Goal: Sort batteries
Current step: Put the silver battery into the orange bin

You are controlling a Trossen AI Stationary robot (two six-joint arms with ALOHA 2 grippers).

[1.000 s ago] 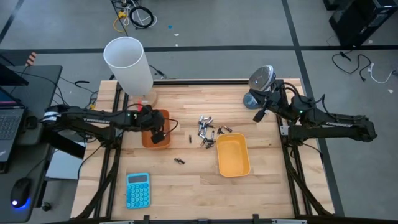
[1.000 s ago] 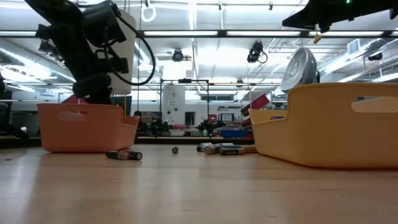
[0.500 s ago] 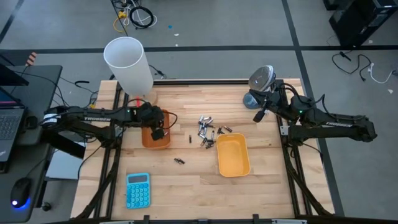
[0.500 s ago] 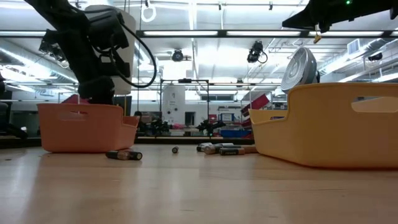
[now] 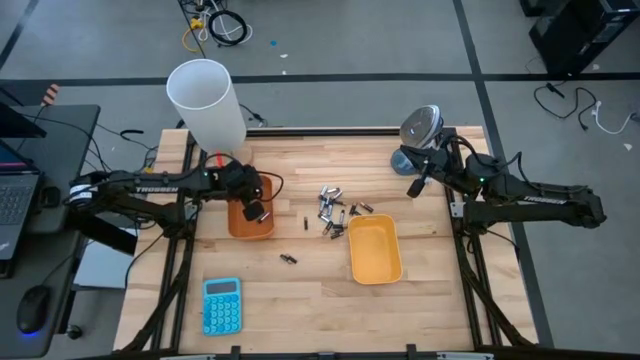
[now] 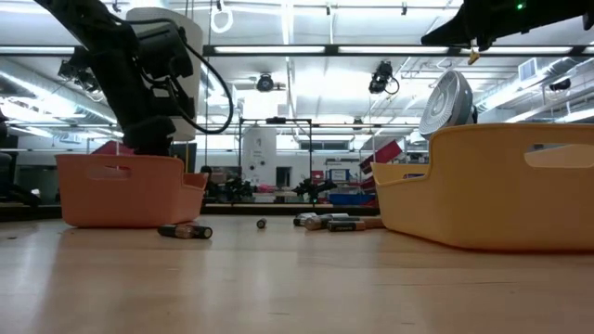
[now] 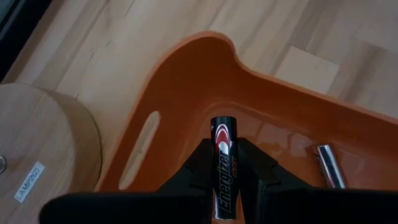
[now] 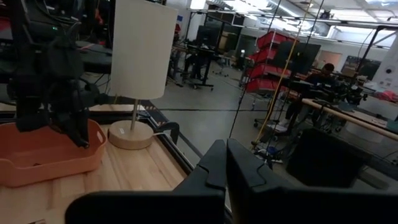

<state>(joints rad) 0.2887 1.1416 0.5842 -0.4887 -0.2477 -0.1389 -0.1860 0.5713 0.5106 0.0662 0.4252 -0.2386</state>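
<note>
Your left pincer is clamped on a black battery above the orange tray; lower it, then release. Loose batteries wait mid-counter; your right pincer idles, fingers together, far right.

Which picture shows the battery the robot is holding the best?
The left wrist view: the black battery fills the middle, pinched in the left gripper above the orange tray. From the high view the left arm hides it, in the low view the tray wall blocks it, and the right wrist view is too far off.
</note>
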